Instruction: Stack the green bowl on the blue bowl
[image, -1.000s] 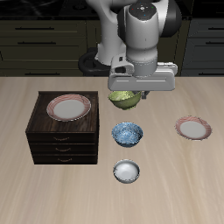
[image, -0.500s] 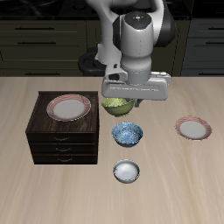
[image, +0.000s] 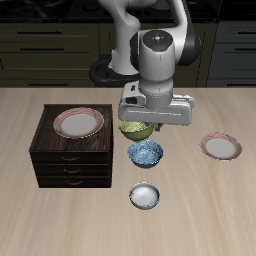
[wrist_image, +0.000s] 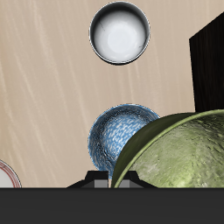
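My gripper (image: 138, 122) is shut on the rim of the olive-green speckled green bowl (image: 137, 130) and holds it in the air, just behind and above the blue bowl (image: 146, 153). The blue bowl, mottled blue and white, sits on the table to the right of the wooden cabinet. In the wrist view the green bowl (wrist_image: 179, 153) fills the space close to the camera and overlaps part of the blue bowl (wrist_image: 118, 136) below it. The fingertips are hidden by the green bowl in the exterior view.
A dark wooden drawer cabinet (image: 70, 160) stands beside the bowls with a pink-rimmed plate (image: 79, 122) on top. A small silvery-white bowl (image: 145, 196) sits near the table's front edge, also in the wrist view (wrist_image: 120, 33). Another pink-rimmed plate (image: 221, 147) lies on the table.
My gripper has carried the green bowl toward the table's front edge and lower, closer to the blue bowl. The other things have not moved.
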